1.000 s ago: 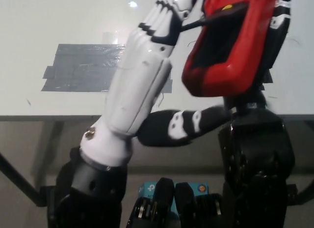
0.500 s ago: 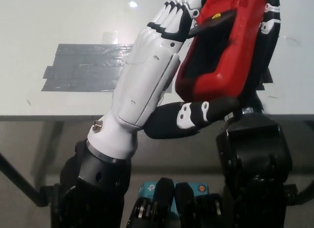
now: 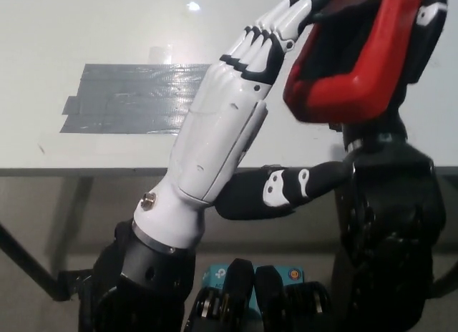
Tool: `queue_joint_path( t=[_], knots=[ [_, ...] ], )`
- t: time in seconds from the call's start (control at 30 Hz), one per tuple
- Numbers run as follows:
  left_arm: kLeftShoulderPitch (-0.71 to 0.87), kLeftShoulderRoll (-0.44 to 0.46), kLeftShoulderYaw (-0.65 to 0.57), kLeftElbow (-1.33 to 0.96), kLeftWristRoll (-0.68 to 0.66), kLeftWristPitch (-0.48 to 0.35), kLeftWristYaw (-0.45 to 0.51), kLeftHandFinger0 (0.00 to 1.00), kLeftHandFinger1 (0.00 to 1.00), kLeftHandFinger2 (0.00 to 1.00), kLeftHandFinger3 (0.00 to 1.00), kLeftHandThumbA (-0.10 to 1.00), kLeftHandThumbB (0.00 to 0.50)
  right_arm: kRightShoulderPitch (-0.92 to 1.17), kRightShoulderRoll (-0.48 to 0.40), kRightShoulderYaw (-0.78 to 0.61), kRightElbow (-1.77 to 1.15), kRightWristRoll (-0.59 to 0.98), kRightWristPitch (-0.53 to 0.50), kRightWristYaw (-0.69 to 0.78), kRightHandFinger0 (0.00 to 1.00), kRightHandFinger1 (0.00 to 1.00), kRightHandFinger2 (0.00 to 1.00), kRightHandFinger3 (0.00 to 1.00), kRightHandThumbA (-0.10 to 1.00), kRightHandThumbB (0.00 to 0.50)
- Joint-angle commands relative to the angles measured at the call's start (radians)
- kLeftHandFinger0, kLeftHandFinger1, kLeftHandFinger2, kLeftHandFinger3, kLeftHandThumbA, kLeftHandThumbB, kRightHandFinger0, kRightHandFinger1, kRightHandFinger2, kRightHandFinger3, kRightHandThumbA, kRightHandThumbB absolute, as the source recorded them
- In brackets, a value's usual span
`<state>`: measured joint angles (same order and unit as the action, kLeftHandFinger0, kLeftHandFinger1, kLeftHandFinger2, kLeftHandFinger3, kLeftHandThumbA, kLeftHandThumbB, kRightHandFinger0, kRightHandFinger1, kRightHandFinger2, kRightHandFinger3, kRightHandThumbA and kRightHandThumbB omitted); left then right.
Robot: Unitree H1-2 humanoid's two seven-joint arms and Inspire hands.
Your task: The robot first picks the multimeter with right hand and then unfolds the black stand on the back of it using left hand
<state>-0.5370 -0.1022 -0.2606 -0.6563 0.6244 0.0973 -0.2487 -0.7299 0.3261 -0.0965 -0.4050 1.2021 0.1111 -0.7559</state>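
My right hand [image 3: 390,167] is mostly hidden behind the red multimeter [image 3: 358,60] it clamps, held above the table [image 3: 86,31]; the meter's top is cut off by the frame edge. The black stand [image 3: 336,1] is only partly visible, its angle unclear. My left hand [image 3: 229,117] reaches up slantwise, fingers [image 3: 275,28] extended together, tips at the stand. Grey tape patch [image 3: 122,99] lies behind my left hand

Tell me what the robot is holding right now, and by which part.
The black right hand holds the red multimeter raised, gripping its right side and back. The white left hand only reaches its fingertips to the back.
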Motion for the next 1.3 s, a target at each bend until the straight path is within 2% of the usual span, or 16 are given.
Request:
queue_joint_path(
  t=[0.0, 0.07, 0.13, 0.2, 0.23, 0.3, 0.5, 0.6, 0.67, 0.7, 0.73, 0.8, 0.83, 0.93, 1.1, 1.27],
  knots=[
    [0.002, -0.02, -0.022, -0.001, 0.03, -0.03, 0.022, 1.0, 1.0, 1.0, 1.0, 1.0, 0.308, -0.138, 0.033, 0.017, -0.012, -0.118, 0.017, -0.056, 0.02, 0.34, 0.63, 0.77, -0.03, 0.102],
    [0.006, -0.028, -0.026, 0.0, 0.034, -0.026, 0.023, 1.0, 1.0, 1.0, 1.0, 1.0, 0.31, -0.157, 0.027, 0.021, 0.0, -0.119, 0.017, -0.027, 0.0, 0.32, 0.59, 0.74, 0.02, 0.06],
    [0.011, -0.03, -0.027, 0.004, 0.03, -0.032, 0.028, 1.0, 1.0, 1.0, 1.0, 1.0, 0.311, -0.169, 0.027, 0.021, 0.005, -0.142, 0.023, -0.039, 0.0, 0.28, 0.58, 0.75, 0.05, 0.065],
    [0.016, -0.032, -0.029, 0.004, 0.03, -0.027, 0.025, 1.0, 1.0, 1.0, 1.0, 1.0, 0.322, -0.181, 0.049, 0.003, 0.012, -0.128, -0.004, -0.039, 0.0, 0.26, 0.58, 0.77, -0.02, 0.07],
    [0.021, -0.033, -0.031, 0.005, 0.027, -0.03, 0.03, 1.0, 1.0, 1.0, 1.0, 1.0, 0.317, -0.184, 0.054, 0.0, 0.014, -0.109, -0.021, -0.024, 0.0, 0.26, 0.59, 0.8, -0.05, 0.054],
    [0.028, -0.034, -0.035, 0.01, 0.029, -0.042, 0.039, 1.0, 1.0, 1.0, 1.0, 1.0, 0.311, -0.186, 0.054, -0.004, 0.017, -0.098, -0.024, -0.003, 0.0, 0.26, 0.59, 0.81, -0.05, 0.035],
    [0.048, -0.036, -0.049, 0.023, 0.045, -0.076, 0.06, 1.0, 1.0, 1.0, 1.0, 1.0, 0.313, -0.201, 0.054, 0.006, 0.03, -0.105, -0.091, -0.026, 0.0, 0.28, 0.63, 0.84, -0.1, 0.058],
    [0.053, -0.035, -0.054, 0.028, 0.05, -0.087, 0.065, 1.0, 1.0, 1.0, 1.0, 1.0, 0.323, -0.192, 0.054, -0.008, 0.023, -0.078, -0.059, -0.001, 0.0, 0.28, 0.62, 0.83, -0.07, 0.032],
    [0.055, -0.026, -0.049, 0.028, 0.065, -0.097, 0.074, 1.0, 1.0, 1.0, 1.0, 1.0, 0.333, -0.181, 0.038, -0.004, 0.021, -0.142, -0.039, -0.001, 0.0, 0.27, 0.64, 0.84, -0.06, 0.018],
    [0.054, -0.023, -0.045, 0.025, 0.071, -0.098, 0.075, 1.0, 1.0, 1.0, 1.0, 1.0, 0.337, -0.179, 0.041, -0.01, 0.022, -0.139, -0.047, 0.002, 0.0, 0.28, 0.66, 0.9, -0.1, 0.018],
    [0.054, -0.015, -0.037, 0.021, 0.082, -0.102, 0.08, 1.0, 1.0, 1.0, 1.0, 1.0, 0.337, -0.176, 0.046, -0.023, 0.025, -0.122, -0.061, 0.004, 0.0, 0.28, 0.66, 0.9, -0.1, 0.033],
    [0.056, -0.011, -0.023, 0.015, 0.076, -0.102, 0.086, 1.0, 1.0, 1.0, 1.0, 1.0, 0.341, -0.169, 0.049, -0.041, 0.025, -0.088, -0.07, 0.002, 0.0, 0.32, 0.67, 0.95, -0.1, 0.036],
    [0.059, -0.006, -0.012, 0.011, 0.062, -0.104, 0.091, 1.0, 1.0, 1.0, 1.0, 1.0, 0.346, -0.161, 0.046, -0.06, 0.03, -0.047, -0.081, 0.022, 0.0, 0.38, 0.69, 1.0, -0.1, 0.034],
    [0.068, 0.011, 0.016, 0.002, 0.036, -0.116, 0.102, 1.0, 1.0, 1.0, 1.0, 1.0, 0.341, -0.15, 0.024, -0.095, 0.051, -0.012, -0.083, 0.037, 0.0, 0.41, 0.72, 1.0, -0.1, 0.045],
    [0.096, 0.044, 0.042, -0.041, -0.004, -0.127, 0.089, 1.0, 1.0, 1.0, 1.0, 1.0, 0.295, -0.144, -0.011, -0.148, 0.115, 0.011, -0.079, 0.051, 0.0, 0.38, 0.69, 1.0, -0.1, 0.026],
    [0.131, 0.068, 0.058, -0.081, 0.001, -0.136, 0.083, 1.0, 1.0, 1.0, 1.0, 1.0, 0.304, -0.144, -0.026, -0.188, 0.186, -0.002, -0.09, 0.062, 0.0, 0.35, 0.68, 1.0, -0.1, 0.039]
  ],
)
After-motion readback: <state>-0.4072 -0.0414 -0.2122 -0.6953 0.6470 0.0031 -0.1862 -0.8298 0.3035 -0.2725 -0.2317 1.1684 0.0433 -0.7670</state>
